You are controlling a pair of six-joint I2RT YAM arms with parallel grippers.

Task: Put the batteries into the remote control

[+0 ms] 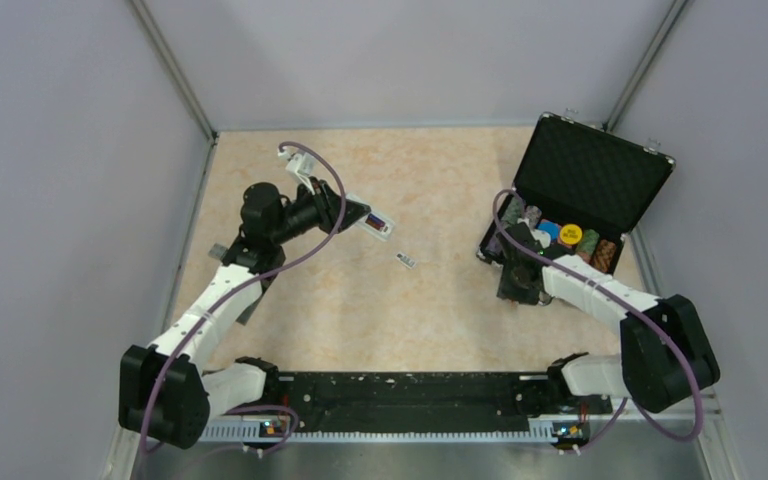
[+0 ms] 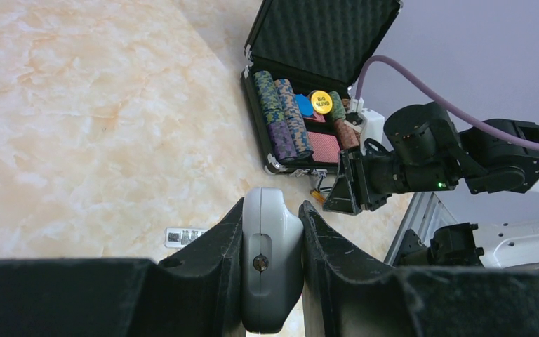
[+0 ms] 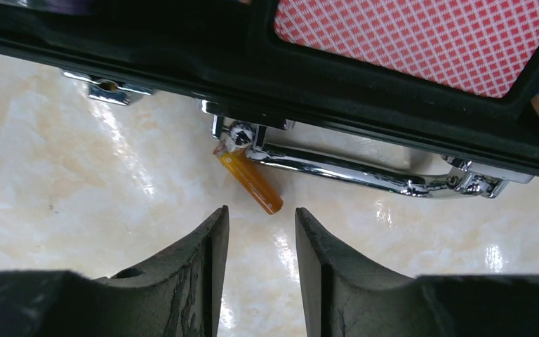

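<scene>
My left gripper (image 2: 272, 210) is shut on the white remote control (image 2: 272, 256), which shows end-on between the fingers in the left wrist view. From above, the remote control (image 1: 376, 224) sticks out of that gripper (image 1: 358, 214) over the left middle of the table. A small amber battery (image 3: 250, 181) lies on the table, one end against the case's chrome handle (image 3: 351, 172). My right gripper (image 3: 261, 214) is open, its fingertips just short of the battery and nothing between them. In the top view the right gripper (image 1: 520, 288) points down in front of the case.
An open black case (image 1: 590, 180) with stacks of poker chips and red-patterned cards stands at the back right, its front wall (image 3: 323, 91) right before the right gripper. A small white labelled piece (image 1: 406, 260) lies on the table between the arms.
</scene>
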